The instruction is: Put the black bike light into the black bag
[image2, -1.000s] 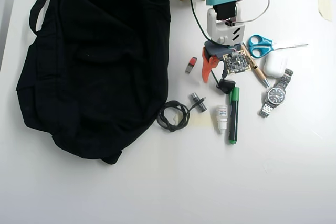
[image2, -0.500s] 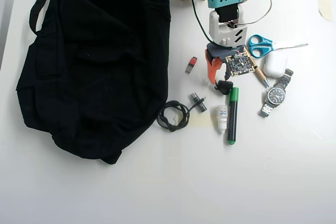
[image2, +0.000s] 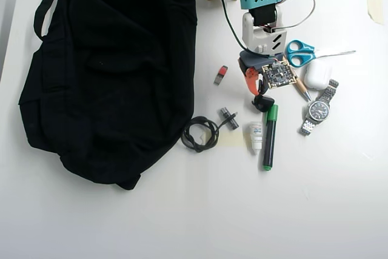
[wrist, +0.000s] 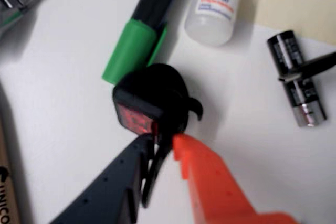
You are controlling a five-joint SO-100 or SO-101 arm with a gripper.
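Observation:
The black bike light (wrist: 155, 95) lies on the white table with its red square face (wrist: 134, 119) turned toward me. It also shows in the overhead view (image2: 262, 102), just above the green marker's cap. My gripper (wrist: 165, 140) has a black finger on the left and an orange finger on the right. They are drawn close together on the light's near edge and its thin strap tail. In the overhead view the gripper (image2: 255, 88) reaches down from the arm at the top. The black bag (image2: 115, 71) lies slumped at the left, well away from the gripper.
A green-capped marker (wrist: 131, 51) and a white dropper bottle (wrist: 212, 6) lie right behind the light. A black cylinder (wrist: 294, 77) is at the right, a metal watch (image2: 318, 110) at the upper left. A coiled cable (image2: 200, 133) and a red-and-black stick (image2: 220, 74) lie between the gripper and the bag. Scissors (image2: 300, 53) are nearby.

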